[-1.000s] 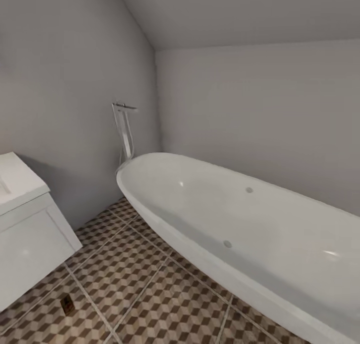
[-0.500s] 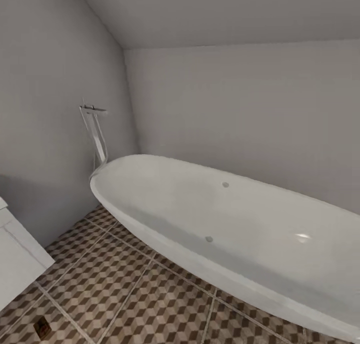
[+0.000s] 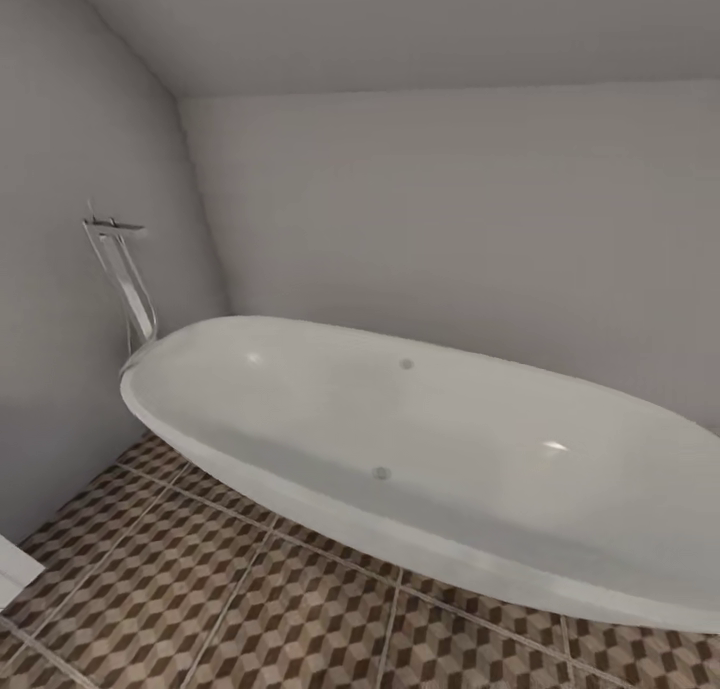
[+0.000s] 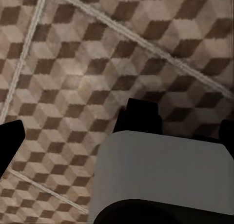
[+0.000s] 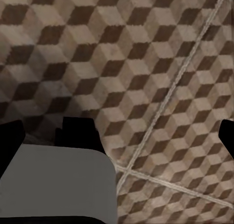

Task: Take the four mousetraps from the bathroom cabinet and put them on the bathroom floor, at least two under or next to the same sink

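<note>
Across the bathroom floor [image 3: 200,589] in front of me runs a long white oval bathtub [image 3: 420,449], glossy and smooth-walled, and I'll place everything else from it. Two small round fittings sit on its inner wall. At the tub's narrow end, against the plain grey wall [image 3: 450,229], a slim chrome floor-standing tub filler [image 3: 122,274] rises at a slant to a flat spout. The floor shows as large square tiles printed with a brown, beige and cream cube pattern, split by pale grout lines; it runs right up under the tub's curved belly. On my side of the tub, past its filler end, a small white flat-faced corner [image 3: 15,569] pokes into the head view's edge; it belongs to a vanity cabinet.

In both wrist views I look at the same matte cube-patterned tile. The left claw [image 4: 117,131] shows dark fingertips [image 4: 9,141] at the frame's edges, set wide apart with nothing between them but a grey body with a dark block on it. The right claw [image 5: 117,136] is likewise spread and empty, dark fingertips [image 5: 10,138] well apart over the floor.
</note>
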Tool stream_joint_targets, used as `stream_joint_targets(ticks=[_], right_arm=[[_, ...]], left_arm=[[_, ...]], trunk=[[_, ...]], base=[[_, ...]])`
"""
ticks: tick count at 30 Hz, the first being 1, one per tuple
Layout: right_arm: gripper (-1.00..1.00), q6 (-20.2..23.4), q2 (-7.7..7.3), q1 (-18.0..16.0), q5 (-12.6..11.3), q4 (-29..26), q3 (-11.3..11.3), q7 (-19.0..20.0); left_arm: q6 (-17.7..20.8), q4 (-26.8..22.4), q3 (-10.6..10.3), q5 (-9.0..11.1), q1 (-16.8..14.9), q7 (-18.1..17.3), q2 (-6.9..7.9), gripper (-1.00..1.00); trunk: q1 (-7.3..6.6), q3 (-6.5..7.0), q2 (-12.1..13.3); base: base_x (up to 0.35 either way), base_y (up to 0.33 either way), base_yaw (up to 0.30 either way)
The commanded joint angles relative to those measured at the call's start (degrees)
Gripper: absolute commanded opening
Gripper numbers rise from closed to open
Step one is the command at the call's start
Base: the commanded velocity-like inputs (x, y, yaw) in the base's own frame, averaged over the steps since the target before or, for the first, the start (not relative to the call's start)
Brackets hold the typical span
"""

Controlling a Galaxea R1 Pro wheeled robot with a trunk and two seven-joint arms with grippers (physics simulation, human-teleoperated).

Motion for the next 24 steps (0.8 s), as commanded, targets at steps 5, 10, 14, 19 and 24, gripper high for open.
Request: stream_joint_targets(ticks=[5, 10, 14, 19, 24], right_arm=[[1.0, -0.3, 0.0, -0.08, 0.47, 0.15, -0.49, -0.28], [1.0, -0.3, 0.0, -0.08, 0.47, 0.14, -0.49, -0.28], [1.0, -0.3, 0.0, -0.08, 0.47, 0.16, -0.49, -0.28], [1.0, -0.3, 0.0, -0.08, 0.47, 0.17, -0.49, -0.28], [1.0, -0.3, 0.0, -0.08, 0.49, 0.21, -0.49, -0.28]], left_arm=[[0.14, 0.01, -0.47, 0.4, -0.02, 0.11, 0.0, 1.0], [0.14, 0.01, -0.46, 0.4, -0.02, 0.1, -0.01, 1.0], [0.14, 0.01, -0.48, 0.4, -0.02, 0.11, 0.0, 1.0], [0.14, 0.01, -0.48, 0.4, -0.02, 0.11, 0.01, 1.0], [0.14, 0.01, -0.49, 0.4, -0.02, 0.12, 0.01, 1.0]], trunk=[[-0.01, -0.04, -0.02], [-0.01, -0.04, -0.02], [-0.01, -0.04, -0.02], [-0.01, -0.04, -0.02], [-0.01, -0.04, -0.02]], base=[[0.0, 0.0, -0.299], [0.0, 0.0, -0.299], [0.0, 0.0, -0.299], [0.0, 0.0, -0.299], [0.0, 0.0, -0.299]])
